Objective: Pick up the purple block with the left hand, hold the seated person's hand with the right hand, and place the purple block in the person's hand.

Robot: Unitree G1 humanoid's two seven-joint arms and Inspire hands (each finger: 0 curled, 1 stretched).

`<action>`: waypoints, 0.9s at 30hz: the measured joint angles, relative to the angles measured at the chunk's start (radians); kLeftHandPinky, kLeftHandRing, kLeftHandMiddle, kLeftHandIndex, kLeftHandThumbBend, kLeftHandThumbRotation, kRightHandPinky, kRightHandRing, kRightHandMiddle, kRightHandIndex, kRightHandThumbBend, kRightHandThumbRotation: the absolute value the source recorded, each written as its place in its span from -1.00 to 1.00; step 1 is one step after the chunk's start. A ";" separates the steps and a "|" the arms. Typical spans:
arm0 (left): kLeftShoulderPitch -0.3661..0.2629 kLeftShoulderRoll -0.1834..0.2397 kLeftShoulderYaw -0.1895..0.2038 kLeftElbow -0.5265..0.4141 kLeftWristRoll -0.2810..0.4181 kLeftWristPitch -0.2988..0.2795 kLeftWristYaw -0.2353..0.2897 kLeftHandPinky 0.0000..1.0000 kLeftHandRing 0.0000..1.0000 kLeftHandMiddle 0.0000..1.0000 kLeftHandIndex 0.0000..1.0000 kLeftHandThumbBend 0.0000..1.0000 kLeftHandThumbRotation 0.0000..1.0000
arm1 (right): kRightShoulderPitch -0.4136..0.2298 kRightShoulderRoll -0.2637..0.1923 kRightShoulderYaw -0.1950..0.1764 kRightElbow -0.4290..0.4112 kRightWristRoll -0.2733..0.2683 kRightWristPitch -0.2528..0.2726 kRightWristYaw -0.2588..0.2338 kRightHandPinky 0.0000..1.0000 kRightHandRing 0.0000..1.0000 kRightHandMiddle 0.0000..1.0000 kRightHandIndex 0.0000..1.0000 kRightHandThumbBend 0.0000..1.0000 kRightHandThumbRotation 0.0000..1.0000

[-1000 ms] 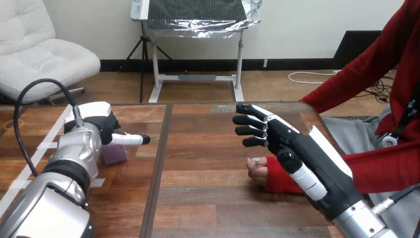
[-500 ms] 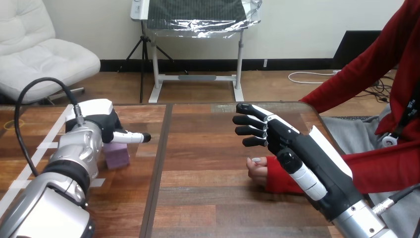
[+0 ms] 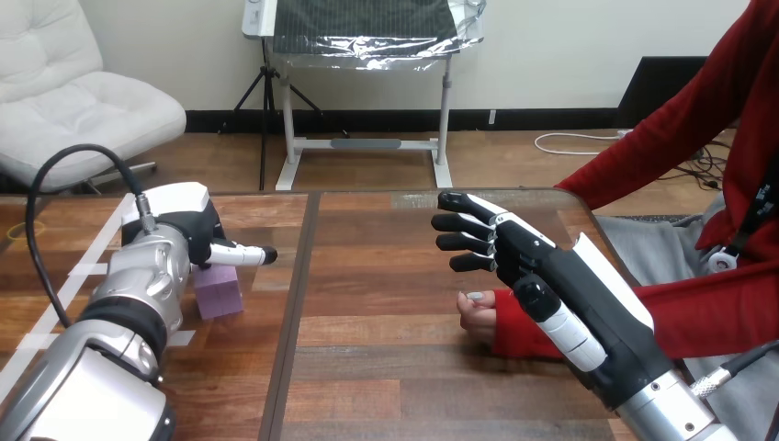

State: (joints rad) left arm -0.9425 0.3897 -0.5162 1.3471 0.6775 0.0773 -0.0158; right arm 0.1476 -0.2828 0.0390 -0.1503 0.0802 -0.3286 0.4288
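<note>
Head view shows the left hand [image 3: 188, 230] right over the purple block [image 3: 220, 299], which is on the left side of the worktop [image 3: 386, 367] and partly hidden by the hand. I cannot tell if the hand holds the block. The right hand [image 3: 542, 266] is up, its fingers [image 3: 464, 223] straight and wide, holding nothing. The person's hand [image 3: 476, 312] rests curled on the worktop just behind it.

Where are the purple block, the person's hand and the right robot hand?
purple block [image 3: 220, 296]: head view, on its near face.
person's hand [image 3: 476, 317]: head view, on its curled fingers.
right robot hand [image 3: 537, 259]: head view, on its black palm.
</note>
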 measured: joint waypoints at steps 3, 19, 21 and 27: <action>0.001 0.000 0.004 0.000 -0.003 0.000 0.002 -0.22 0.00 0.13 0.15 0.29 0.41 | 0.000 0.000 0.000 0.000 -0.001 0.000 0.000 0.59 0.68 0.74 0.80 1.00 1.00; 0.006 0.000 0.022 0.000 -0.009 0.000 0.010 -0.23 -0.02 0.10 0.11 0.27 0.35 | 0.000 0.000 0.000 0.000 -0.003 0.000 0.000 0.58 0.68 0.74 0.80 0.95 1.00; 0.006 0.000 0.023 0.000 -0.010 -0.001 0.011 -0.25 -0.04 0.08 0.10 0.27 0.35 | 0.000 0.000 0.000 0.000 -0.003 0.000 0.000 0.58 0.68 0.74 0.80 0.94 1.00; 0.006 0.000 0.025 0.000 -0.012 -0.002 0.013 -0.35 -0.15 -0.01 0.05 0.27 0.32 | 0.000 0.000 0.000 0.000 -0.003 0.000 0.000 0.58 0.68 0.74 0.80 0.93 1.00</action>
State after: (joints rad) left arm -0.9364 0.3897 -0.4910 1.3473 0.6653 0.0748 -0.0029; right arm 0.1476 -0.2829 0.0389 -0.1503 0.0776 -0.3286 0.4287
